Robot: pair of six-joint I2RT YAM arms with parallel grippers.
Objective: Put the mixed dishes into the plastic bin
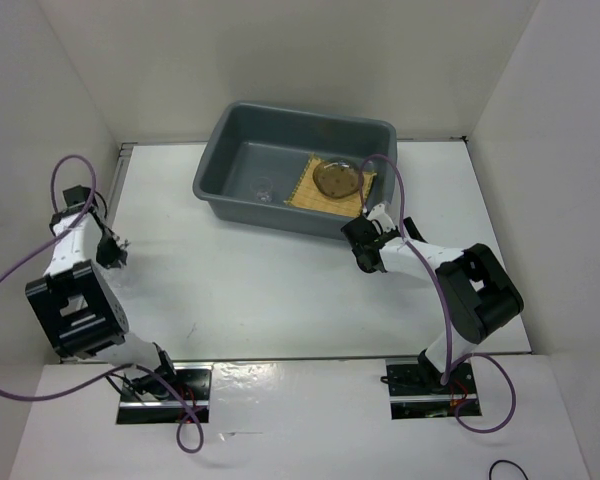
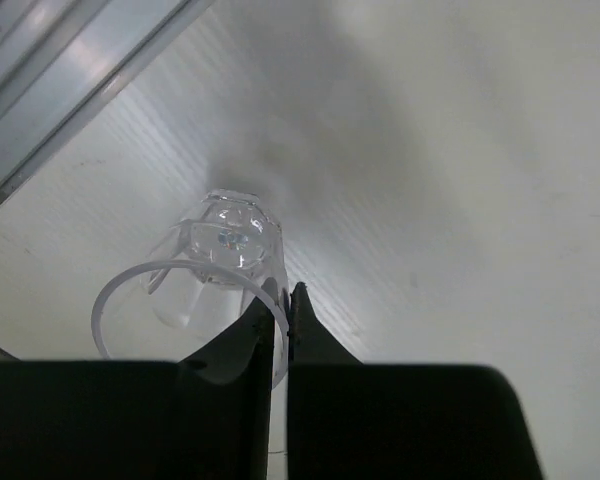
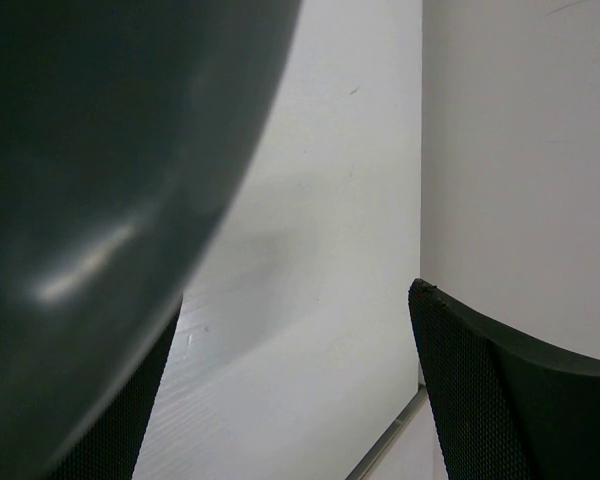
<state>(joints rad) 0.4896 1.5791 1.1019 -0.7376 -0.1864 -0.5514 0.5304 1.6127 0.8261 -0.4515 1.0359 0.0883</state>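
With the left gripper (image 2: 283, 297) pinching the cup (image 2: 223, 262) rim at lower centre and the right gripper (image 1: 363, 253) open, lift it gently and carry it level over the bin (image 1: 310, 112).

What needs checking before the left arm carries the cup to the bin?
1. Grip: left gripper pinches the clear cup at its rim: ok.
2. Cup lifted off the table: cannot tell.
3. Room in the bin left of the mat and plate: ok.
4. The right gripper is open and empty: ok.
5. Right gripper away from the bin's left half: ok.
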